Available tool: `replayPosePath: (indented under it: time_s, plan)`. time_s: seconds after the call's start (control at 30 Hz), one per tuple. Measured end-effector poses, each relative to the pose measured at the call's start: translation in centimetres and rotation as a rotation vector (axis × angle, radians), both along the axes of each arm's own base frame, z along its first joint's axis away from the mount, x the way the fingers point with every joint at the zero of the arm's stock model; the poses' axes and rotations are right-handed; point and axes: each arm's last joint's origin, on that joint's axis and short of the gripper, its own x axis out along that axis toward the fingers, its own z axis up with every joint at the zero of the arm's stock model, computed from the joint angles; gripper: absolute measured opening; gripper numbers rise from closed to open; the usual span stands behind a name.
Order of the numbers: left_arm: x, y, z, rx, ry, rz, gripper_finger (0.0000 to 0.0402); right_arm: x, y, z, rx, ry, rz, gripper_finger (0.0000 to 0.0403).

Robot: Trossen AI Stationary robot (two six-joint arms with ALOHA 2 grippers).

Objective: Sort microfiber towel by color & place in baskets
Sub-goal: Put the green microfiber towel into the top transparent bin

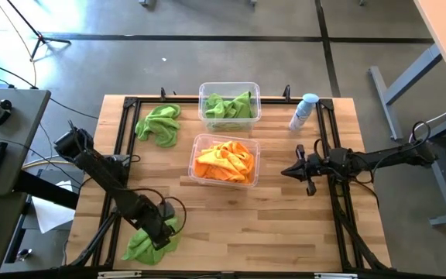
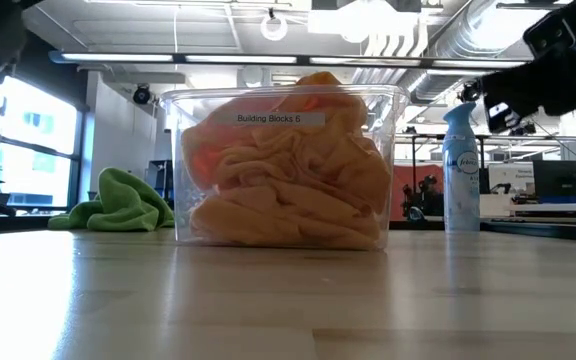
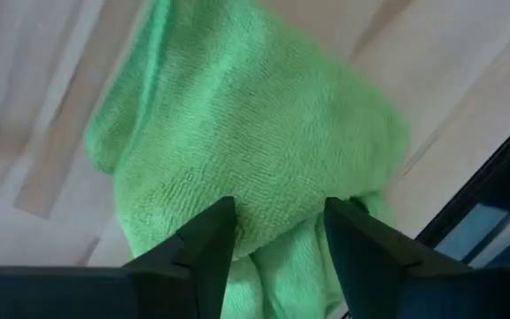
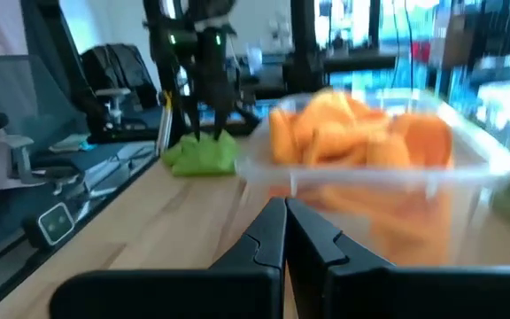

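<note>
A lime green microfiber towel [image 1: 147, 245] lies bunched on the table's near left corner. My left gripper [image 3: 277, 213] points down onto it, open, one finger on each side of a bulge of cloth. Another green towel [image 1: 159, 124] lies loose at the far left. Two clear baskets stand mid-table. The far one [image 1: 255, 87] holds green towels and the near one [image 1: 194, 159] holds orange towels [image 2: 288, 180]. My right gripper [image 4: 285, 213] hovers shut at the right, pointing level at the orange basket. My left gripper comes from above, pointing down, onto the top of the green towel's heap [image 3: 273, 151]. Its open fingertips [image 3: 211, 230] reach the cloth on both sides of a raised bulge. I cannot tell whether they press into it. The towel lies on the table.
A pale spray bottle [image 1: 303, 111] stands upright at the far right, beside the green basket. A black frame rail [image 1: 122, 155] runs along the table's left side close to my left arm. Bare wood lies between the orange basket and the near edge.
</note>
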Motion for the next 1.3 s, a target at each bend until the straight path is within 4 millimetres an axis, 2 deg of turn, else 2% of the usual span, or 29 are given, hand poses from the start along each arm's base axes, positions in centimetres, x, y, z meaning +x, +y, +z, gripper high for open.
replayPosePath:
  time_s: [0.43, 0.67, 0.9, 1.1, 1.2, 1.3]
  plan:
    - [-1.9, -2.8, -1.8, -0.025, 0.116, -0.040, 0.0172, 0.0, -0.2, 0.6, -0.078, -0.078, -0.052, 0.0000]
    - [-2.2, -4.2, -3.3, -0.039, 0.140, -0.036, 0.0172, -0.9, -0.3, 1.1, -0.080, -0.124, -0.055, 0.0000]
    - [-2.1, -4.7, -4.6, -0.020, 0.164, -0.042, 0.0172, -2.3, -0.4, 0.8, -0.056, -0.126, -0.054, 0.0000]
    - [-2.2, -4.8, -5.0, -0.008, 0.177, -0.054, 0.0172, -2.2, -0.5, 0.3, -0.073, -0.057, -0.051, 0.0000]
    - [-2.2, -4.8, -5.1, -0.006, 0.182, -0.080, 0.0157, -2.2, -0.5, 0.3, -0.072, -0.055, -0.049, 0.0000]
    - [-2.4, -4.7, -5.1, -0.009, 0.206, -0.102, 0.0112, -2.2, -0.5, 0.3, -0.072, -0.052, -0.051, 0.0000]
